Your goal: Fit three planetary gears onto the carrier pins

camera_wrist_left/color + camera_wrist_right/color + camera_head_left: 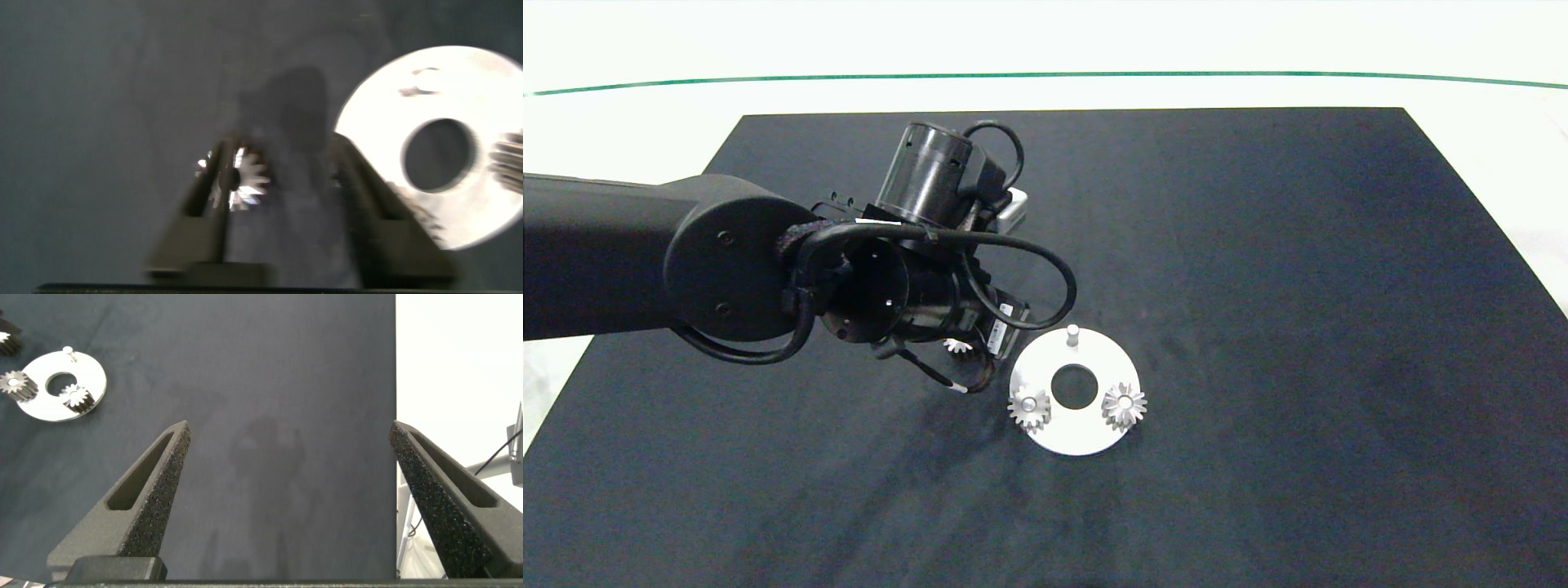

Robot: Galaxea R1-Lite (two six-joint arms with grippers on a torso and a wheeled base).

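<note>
We see two planetary gears (1029, 407) seated on carrier pins (1072, 333), one pin bare. Left gripper (282, 175), fingers spread, hangs over the third gear (237, 178) on the mat (1258, 245) just beside the disc (1086, 437); contact seems absent, view blurred. Right gripper (290, 461) gapes wide, well apart.

Bright overhead light washes out the pale surface (645, 131) around the mat (1258, 327); the left wrist view is motion-blurred, disc (384, 122) glaring.

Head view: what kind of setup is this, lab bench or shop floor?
Likely a lab test bench, not a shop floor: a bare white table with a green line, a dark mat as work surface, and only a white disc with small gears staged for the left gripper.
</note>
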